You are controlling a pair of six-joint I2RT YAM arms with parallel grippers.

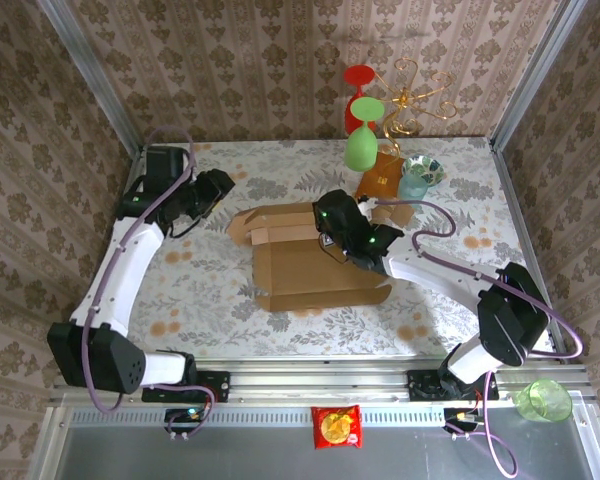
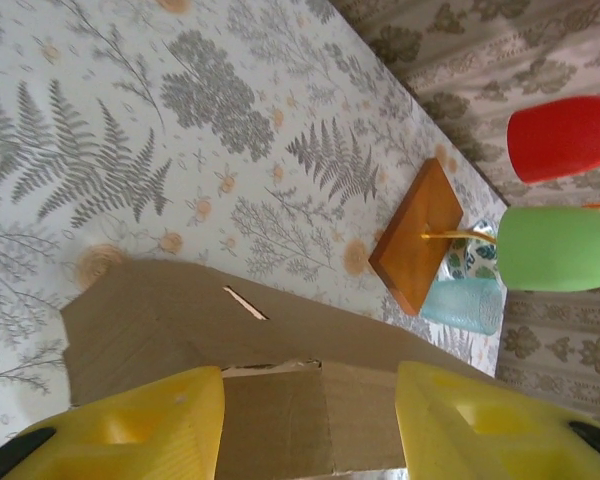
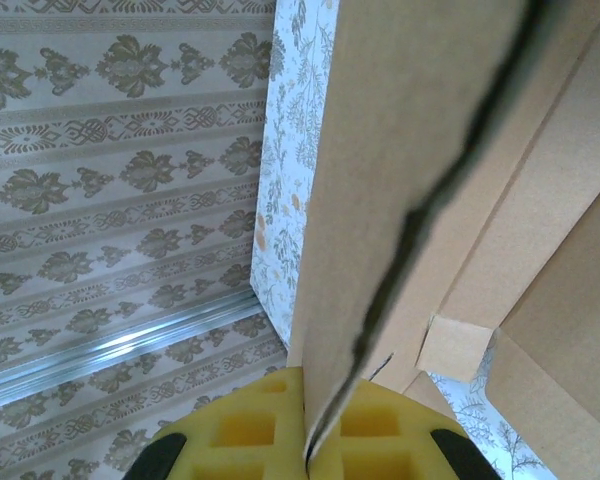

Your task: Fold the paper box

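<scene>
Left gripper (image 1: 220, 188): toward the far-left part of the tabletop (image 1: 195, 300), just beside the box's left flap. Its yellow fingers (image 2: 130, 430) are spread with nothing between them. In the left wrist view the cardboard lies beyond the gap, not pinched.
Paper box (image 1: 315, 270): one, a tan die-cut sheet partly folded, lying in the middle of the tabletop. Its small flaps point toward the far-left corner, and one panel is lifted on the far-right side.
Box long axis: it looks to run left to right across the tabletop.
Right gripper (image 1: 332, 232): over the far-right part of the box, clenched on the raised cardboard panel. In the right wrist view the panel's edge passes straight between the yellow pads (image 3: 240, 430).
Relation the move turns on: from the left fingers the loose flap lies to the right and toward the near edge, in line with the gap. The right arm already holds its panel, so the left arm is likely the free one nearest that flap.
Likely step: holding the panel up on the right while the left side comes in. The folding looks unfinished.
Wooden board (image 1: 380, 178): one, orange-brown, toward the far-right corner, near the box.
Cup (image 1: 413, 186): one, pale teal, touching or just beside the wooden board.
Goblets: two, one green (image 1: 360, 148) and one red (image 1: 358, 76), at the far edge.
</scene>
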